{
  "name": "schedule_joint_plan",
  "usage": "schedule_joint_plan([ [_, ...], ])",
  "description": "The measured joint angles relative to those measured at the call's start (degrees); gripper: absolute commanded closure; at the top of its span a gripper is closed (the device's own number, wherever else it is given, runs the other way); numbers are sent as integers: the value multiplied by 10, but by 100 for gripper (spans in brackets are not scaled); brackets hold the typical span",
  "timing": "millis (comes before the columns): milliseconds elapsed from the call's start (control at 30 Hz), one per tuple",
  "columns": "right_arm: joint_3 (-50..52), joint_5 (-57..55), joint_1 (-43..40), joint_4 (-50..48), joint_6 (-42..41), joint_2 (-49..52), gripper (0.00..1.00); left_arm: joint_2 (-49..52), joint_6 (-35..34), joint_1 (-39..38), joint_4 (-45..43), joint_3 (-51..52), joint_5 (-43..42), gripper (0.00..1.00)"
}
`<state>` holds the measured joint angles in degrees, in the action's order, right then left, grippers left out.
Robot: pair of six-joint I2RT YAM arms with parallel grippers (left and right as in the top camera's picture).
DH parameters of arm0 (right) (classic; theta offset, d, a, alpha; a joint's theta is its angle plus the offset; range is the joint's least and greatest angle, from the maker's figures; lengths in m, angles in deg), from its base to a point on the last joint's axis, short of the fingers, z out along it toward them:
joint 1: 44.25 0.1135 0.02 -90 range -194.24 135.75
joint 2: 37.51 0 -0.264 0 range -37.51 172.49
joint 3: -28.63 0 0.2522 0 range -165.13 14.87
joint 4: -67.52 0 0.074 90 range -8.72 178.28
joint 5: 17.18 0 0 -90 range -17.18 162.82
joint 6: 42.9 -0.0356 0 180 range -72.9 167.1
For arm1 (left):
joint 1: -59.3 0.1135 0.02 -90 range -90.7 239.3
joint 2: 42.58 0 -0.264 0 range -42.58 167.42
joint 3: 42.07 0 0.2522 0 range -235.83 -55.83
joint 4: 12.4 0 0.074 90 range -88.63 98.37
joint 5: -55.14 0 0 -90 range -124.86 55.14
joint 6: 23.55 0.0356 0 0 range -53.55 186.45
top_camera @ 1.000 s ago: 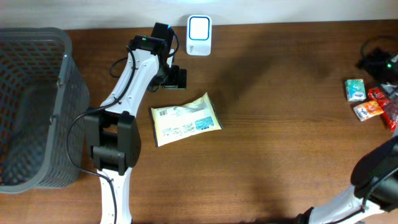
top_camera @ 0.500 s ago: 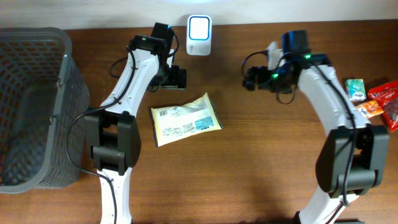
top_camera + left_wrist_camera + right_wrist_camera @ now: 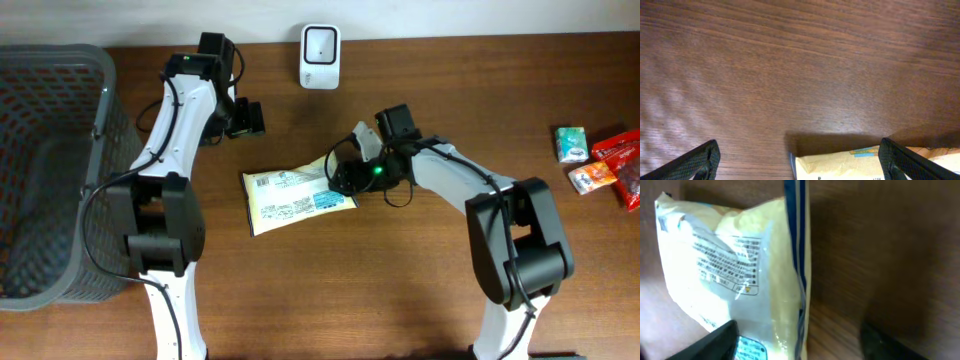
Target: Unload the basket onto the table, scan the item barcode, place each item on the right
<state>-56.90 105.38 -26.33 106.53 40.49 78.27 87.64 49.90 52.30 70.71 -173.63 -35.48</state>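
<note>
Glossy crinkly plastic pkt (image 3: 295, 203), matt wood-grain table (image 3: 450, 80), grey plastic mesh basket (image 3: 118, 170)

The pale yellow plastic packet (image 3: 295, 197) lay flat, barcode side up, tilted slightly, near the white box-shaped scanner (image 3: 320, 56).

L arm (image 3: 178, 115) & R arm (image 3: 455, 172): same build, white rounded tube links w/ black joint housings. Biggest black block sits at each elbow, e.g. L elbow, w/ a white link below it. Thin black cables loop along the outside of both arms, esp. nr elbow & wrist. Black cam box on each wrist. Small green LED (image 3: 378, 170) lit nr R wrist. L jaws: matte black, tapered, smooth-edged in wrist view. R jaws: dark, too blurred for detail.
</note>
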Motion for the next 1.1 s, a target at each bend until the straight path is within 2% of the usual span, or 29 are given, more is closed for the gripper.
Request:
schedule_joint_plan([
  [67,0,19,1,-2,-1,9,94,0,0,0,-1,0,7,1],
  [100,0,25,1,-2,1,11,96,0,0,0,-1,0,11,1],
  [267,-9,38,-17,13,-42,12,96,0,0,0,-6,0,17,1],
  [367,-49,26,-65,82,-54,-5,96,0,0,0,-6,0,17,1],
  [433,-86,-21,-90,148,-55,-49,96,0,0,0,-6,0,18,1],
  [533,-153,-160,-102,257,-56,-144,96,0,0,0,-7,0,18,1],
  [633,-194,-278,-102,304,-56,-229,96,0,0,0,-8,0,18,1],
  [733,-196,-416,-104,351,-56,-252,96,0,0,0,-8,0,18,1],
  [867,-196,-491,-116,381,-56,-252,96,0,0,0,-8,0,18,1],
  [1033,-195,-530,-145,384,-54,-243,96,0,0,0,-8,0,18,1],
  [1100,-194,-533,-195,381,-54,-241,89,0,0,0,-8,0,18,1],
])
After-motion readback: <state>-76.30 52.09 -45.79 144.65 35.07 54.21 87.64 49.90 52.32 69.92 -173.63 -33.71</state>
